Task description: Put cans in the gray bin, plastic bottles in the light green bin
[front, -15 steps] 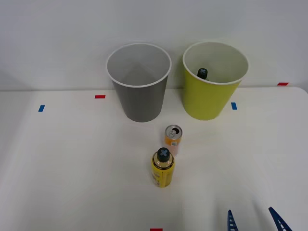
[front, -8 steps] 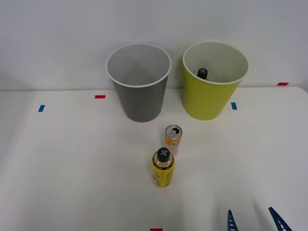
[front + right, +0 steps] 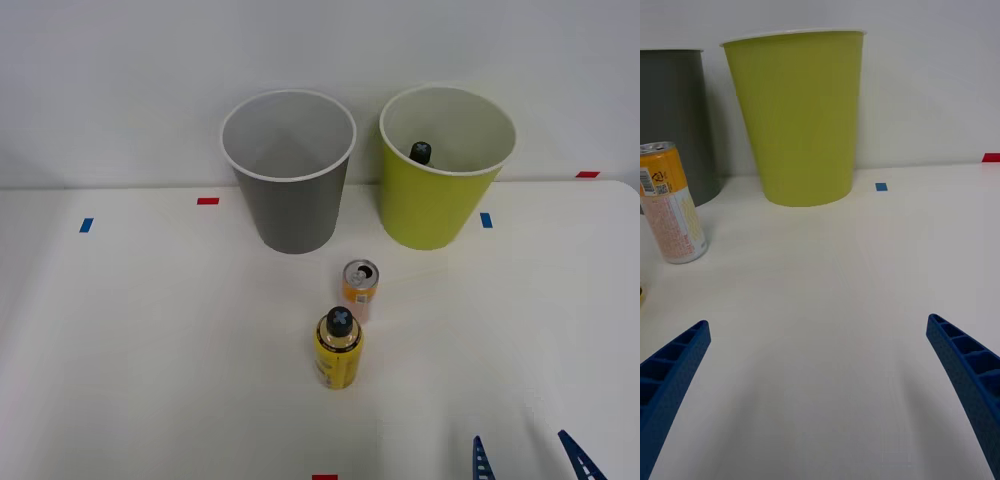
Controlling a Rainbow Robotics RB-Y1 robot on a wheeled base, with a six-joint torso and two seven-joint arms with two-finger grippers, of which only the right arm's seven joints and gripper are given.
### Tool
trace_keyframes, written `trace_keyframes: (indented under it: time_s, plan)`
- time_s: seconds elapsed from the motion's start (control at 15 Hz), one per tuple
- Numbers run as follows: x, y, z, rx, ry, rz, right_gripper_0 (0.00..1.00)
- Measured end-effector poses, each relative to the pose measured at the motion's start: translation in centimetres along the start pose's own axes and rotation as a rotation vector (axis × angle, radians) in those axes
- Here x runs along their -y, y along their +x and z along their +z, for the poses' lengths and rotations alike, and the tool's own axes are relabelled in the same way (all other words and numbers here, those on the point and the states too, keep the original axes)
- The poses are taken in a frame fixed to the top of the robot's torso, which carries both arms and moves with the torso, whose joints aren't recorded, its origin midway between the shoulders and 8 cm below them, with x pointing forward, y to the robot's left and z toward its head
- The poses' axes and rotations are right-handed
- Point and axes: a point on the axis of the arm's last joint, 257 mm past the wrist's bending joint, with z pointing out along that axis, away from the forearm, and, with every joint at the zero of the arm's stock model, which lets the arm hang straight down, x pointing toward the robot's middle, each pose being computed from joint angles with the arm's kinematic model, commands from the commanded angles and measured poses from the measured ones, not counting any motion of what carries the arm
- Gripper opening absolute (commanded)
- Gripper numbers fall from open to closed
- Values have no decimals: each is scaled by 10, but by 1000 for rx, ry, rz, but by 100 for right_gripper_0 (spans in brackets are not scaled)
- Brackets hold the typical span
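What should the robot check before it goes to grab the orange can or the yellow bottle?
1. Right claw open and holding nothing: ok.
2. Small orange metal can standing upright on the white table: ok.
3. Stubby yellow plastic bottle with black cap upright, just in front of the can: ok.
4. Round gray bin upright, mouth open: ok.
5. Round yellow-green bin upright, a black cap showing inside: ok.
6. Whether can and bottle touch: cannot tell.

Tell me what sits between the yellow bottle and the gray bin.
The orange can stands upright between the yellow bottle and the gray bin, per the front view.
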Motion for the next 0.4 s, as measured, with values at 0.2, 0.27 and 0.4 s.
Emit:
trace_keyframes:
  time_s: [0.2, 0.27, 0.4]
  plan:
    - [0, 0, 0, 0, 0, 0, 100]
    - [0, 0, 0, 0, 0, 0, 100]
    - [0, 0, 0, 0, 0, 0, 100]
